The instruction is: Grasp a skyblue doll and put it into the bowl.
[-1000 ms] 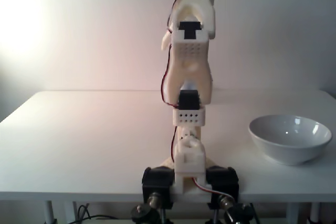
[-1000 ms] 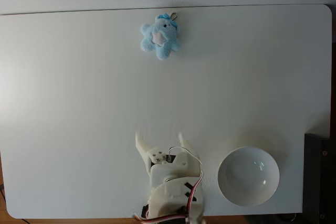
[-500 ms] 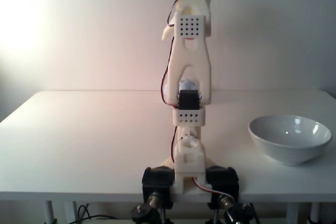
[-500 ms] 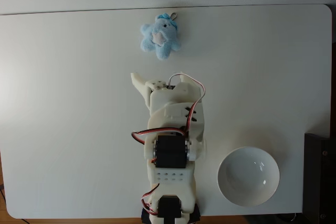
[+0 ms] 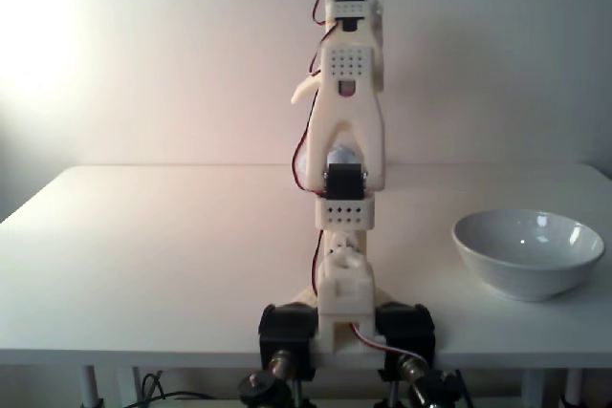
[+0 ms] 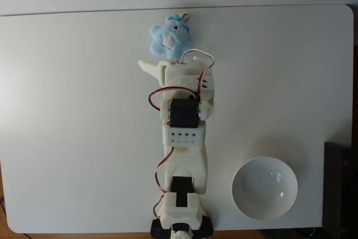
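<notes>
Near the far edge of the white table [image 6: 67, 110], seen from above, lies the skyblue doll [image 6: 168, 37], a small fuzzy star-like shape with a pale patch at its middle and a small loop at its top. The white arm [image 6: 183, 138] stretches from its base at the near edge straight toward the doll, and its head covers the doll's lower part, so the gripper [image 6: 170, 60] sits right over or against the doll; one pale finger [image 6: 148, 65] sticks out to the left in that view, just below the doll's lower left lobe. The jaws are wide open, though the arm partly hides them. The bowl [image 6: 264, 187], glossy white and round, stands well apart near the lower right corner, beside the arm's base. From the front fixed view, the arm [image 5: 342, 140] rises upright and the bowl [image 5: 528, 251] rests on the table [image 5: 143, 236] at right.
</notes>
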Tool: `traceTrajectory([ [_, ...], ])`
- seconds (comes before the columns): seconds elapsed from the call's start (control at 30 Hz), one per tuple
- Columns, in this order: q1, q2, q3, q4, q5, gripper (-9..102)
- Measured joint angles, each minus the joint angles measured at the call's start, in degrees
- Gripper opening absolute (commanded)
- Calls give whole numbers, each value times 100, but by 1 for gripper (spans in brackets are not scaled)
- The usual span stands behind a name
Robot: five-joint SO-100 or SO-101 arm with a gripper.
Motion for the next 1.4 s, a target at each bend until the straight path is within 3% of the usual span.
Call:
traceTrajectory([
  [0.5, 18, -1354, -35, -1942, 0, 64],
  [0.67, 18, -1538, -35, -2364, -18, 72],
  [0.97, 26, -2030, -35, -2584, -18, 94],
  [1.23, 26, -2452, -35, -2610, -18, 95],
  [1.4, 26, -2637, -35, -3138, -18, 95],
])
